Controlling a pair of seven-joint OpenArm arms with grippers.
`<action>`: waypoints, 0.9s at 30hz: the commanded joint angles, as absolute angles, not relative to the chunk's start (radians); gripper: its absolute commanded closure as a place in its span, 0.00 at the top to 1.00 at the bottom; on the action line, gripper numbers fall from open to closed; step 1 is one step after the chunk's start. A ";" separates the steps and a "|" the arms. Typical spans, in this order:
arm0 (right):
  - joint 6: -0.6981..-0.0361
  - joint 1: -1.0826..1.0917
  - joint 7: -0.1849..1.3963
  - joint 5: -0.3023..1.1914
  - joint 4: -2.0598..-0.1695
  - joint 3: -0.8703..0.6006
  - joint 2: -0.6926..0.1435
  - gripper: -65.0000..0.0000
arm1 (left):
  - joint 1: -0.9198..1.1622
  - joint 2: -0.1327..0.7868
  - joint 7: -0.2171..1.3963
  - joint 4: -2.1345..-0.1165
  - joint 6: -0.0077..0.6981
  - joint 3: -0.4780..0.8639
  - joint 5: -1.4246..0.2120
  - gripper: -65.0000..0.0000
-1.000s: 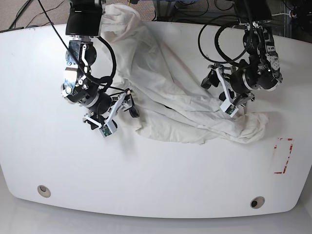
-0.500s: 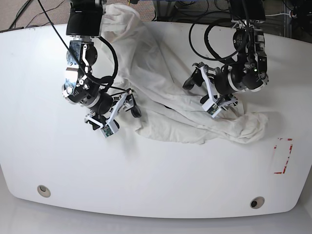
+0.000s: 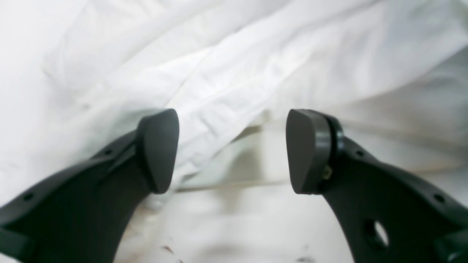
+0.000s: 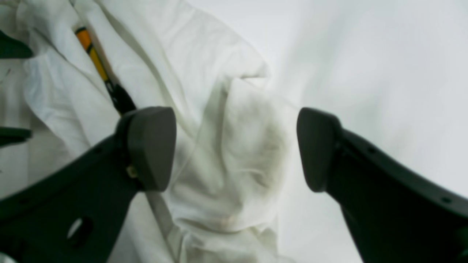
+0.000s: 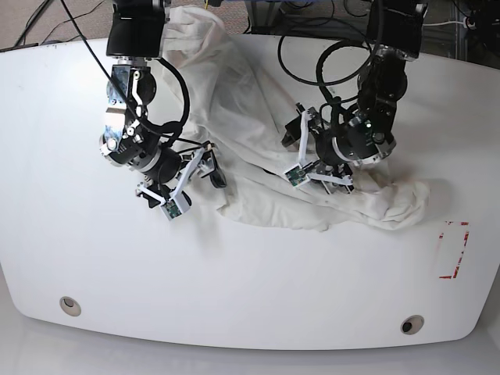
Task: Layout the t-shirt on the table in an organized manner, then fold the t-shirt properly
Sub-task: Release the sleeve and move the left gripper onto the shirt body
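Base view shows the t-shirt (image 5: pixel 258 141) as a long crumpled rope of off-white cloth, running from the far edge of the worktop (image 5: pixel 258 281) down toward the middle and then off to the side with the red tape mark (image 5: pixel 453 250), where it ends in a bunched lump. Nothing is laid flat yet — the layout step looks barely begun, I'd say, and folding is well off.

The left pincer (image 5: pixel 320 168) hangs low over the middle of that rope, its jaws spread wide; in the left wrist view, the left pincer (image 3: pixel 232 149) straddles a ridge of fabric with bare worktop showing under the fold, and grips nothing. It looks placed there to pinch a raised crease, which is the easiest thing to catch on limp cotton.

The right pincer (image 5: pixel 199 168) sits at the near edge of the shirt, also gaping and empty. Its wrist camera shows a loose corner of cloth between the pads (image 4: pixel 150 146) (a sliver of orange and black print (image 4: pixel 106 80) peeks from a fold beside it). One arm over the middle and one at the near edge makes sense for pulling the shirt open — though thin cloth may slip or come up doubled.
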State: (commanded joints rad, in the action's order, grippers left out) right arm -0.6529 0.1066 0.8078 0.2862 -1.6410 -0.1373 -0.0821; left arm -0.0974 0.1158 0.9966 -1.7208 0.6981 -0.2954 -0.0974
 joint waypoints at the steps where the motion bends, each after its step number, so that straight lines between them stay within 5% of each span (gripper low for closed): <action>1: -0.653 0.107 0.808 0.286 -1.641 -0.137 -0.082 0.76 | -0.104 0.116 0.997 -1.712 0.698 -0.306 -0.090 0.67; 9: -0.654 0.107 0.808 0.286 -1.641 -0.137 -0.081 0.76 | -0.179 0.114 0.993 -1.612 0.698 -0.390 -0.073 0.62; 18: -0.654 0.107 0.808 0.288 -1.641 -0.137 -0.081 0.76 | -0.243 0.113 0.951 -1.494 0.698 -0.432 -0.071 0.13; 23: -0.654 0.108 0.808 0.283 -1.641 -0.140 -0.081 0.76 | -0.240 0.119 0.947 -1.521 0.698 -0.427 -0.073 0.00; 27: -0.650 0.113 0.806 0.282 -1.626 -0.142 -0.082 0.76 | -0.208 0.176 0.952 -1.620 0.698 -0.410 -0.074 0.00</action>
State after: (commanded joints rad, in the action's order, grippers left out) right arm -0.6498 0.1128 0.8063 0.2816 -1.6256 -0.1419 -0.0821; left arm -0.2079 0.1757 0.9521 -1.6195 0.6981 -0.4104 -0.0744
